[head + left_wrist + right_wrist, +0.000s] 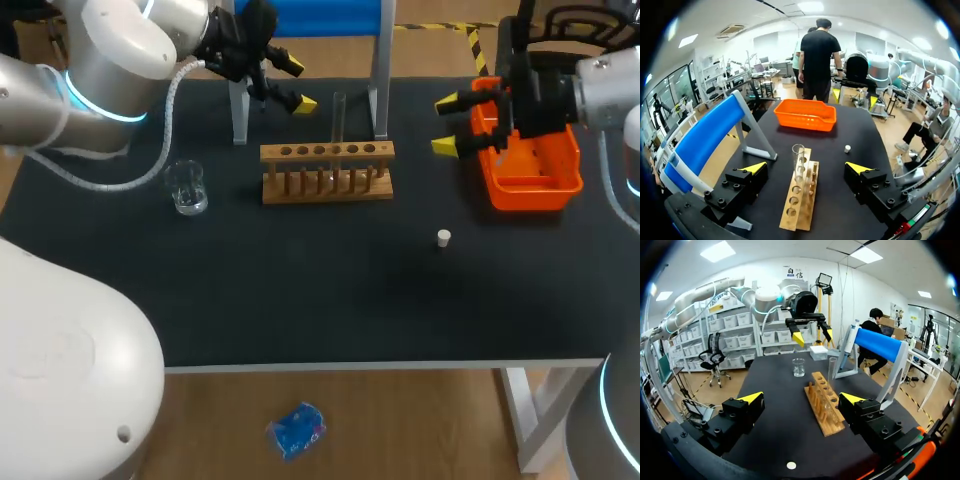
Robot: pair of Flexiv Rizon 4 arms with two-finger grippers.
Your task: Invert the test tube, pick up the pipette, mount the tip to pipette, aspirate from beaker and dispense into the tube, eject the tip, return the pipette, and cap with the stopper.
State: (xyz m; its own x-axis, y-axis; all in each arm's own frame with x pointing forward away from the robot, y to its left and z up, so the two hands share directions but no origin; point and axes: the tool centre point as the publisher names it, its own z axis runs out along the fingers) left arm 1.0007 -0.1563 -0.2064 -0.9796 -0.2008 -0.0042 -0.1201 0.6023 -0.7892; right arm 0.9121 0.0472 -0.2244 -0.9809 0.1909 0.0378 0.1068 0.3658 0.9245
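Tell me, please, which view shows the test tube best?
The left wrist view: the test tube stands upright in the rack, close ahead of the gripper. Head and right wrist views show it small and faint.

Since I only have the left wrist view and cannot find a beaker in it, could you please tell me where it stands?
Observer: The small clear glass beaker stands upright on the black table, to the robot's left of the wooden test tube rack, apart from it.
Operator: Thank you. Is my gripper over it?
Observer: No. The left gripper hangs open beyond the rack's left end; the beaker sits further left and nearer the robot.
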